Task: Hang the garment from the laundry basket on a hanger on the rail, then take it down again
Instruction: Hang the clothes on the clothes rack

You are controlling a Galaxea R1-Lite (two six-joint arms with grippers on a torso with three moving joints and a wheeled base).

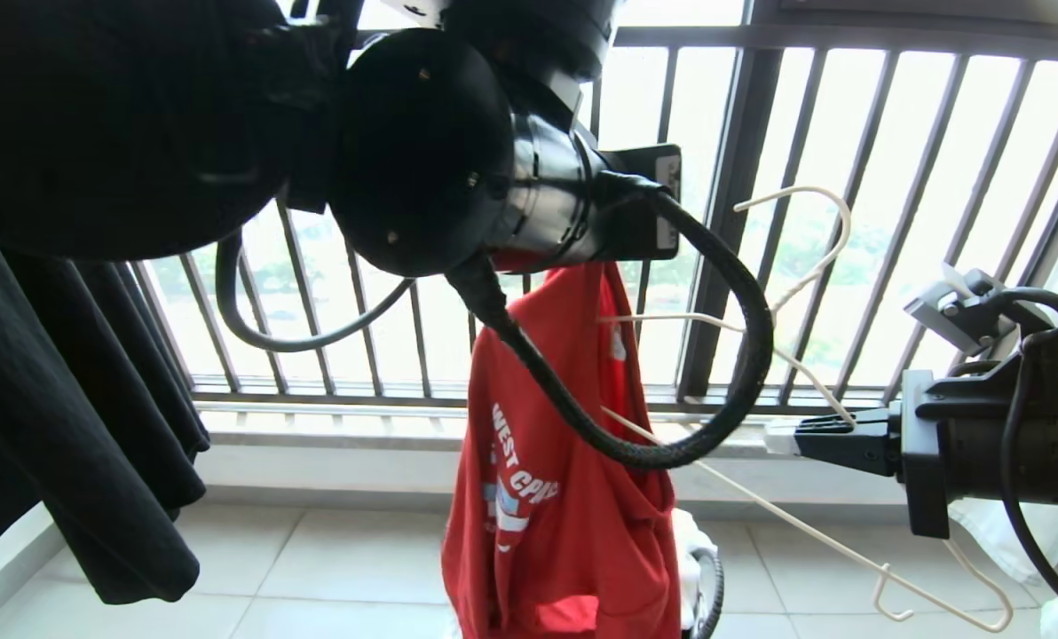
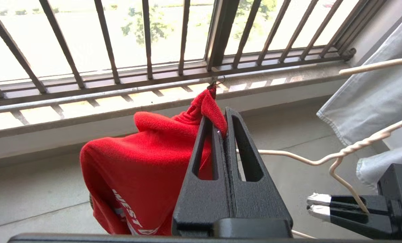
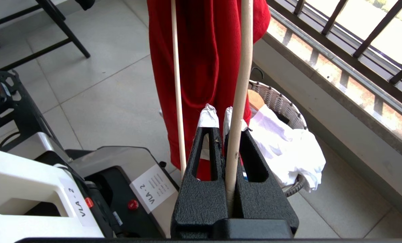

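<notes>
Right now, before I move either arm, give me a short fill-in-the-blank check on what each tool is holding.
1. The left tool is shut on a fold of the ____ printed T-shirt.
2. The right tool is shut on the thin cream-white wire ____.
3. Below, the round white woven laundry basket holds a ____ cloth.

Missing words: red; hanger; white

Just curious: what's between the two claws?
The hanger, in the left wrist view: right claw grips it, left claw grips the shirt.
</notes>
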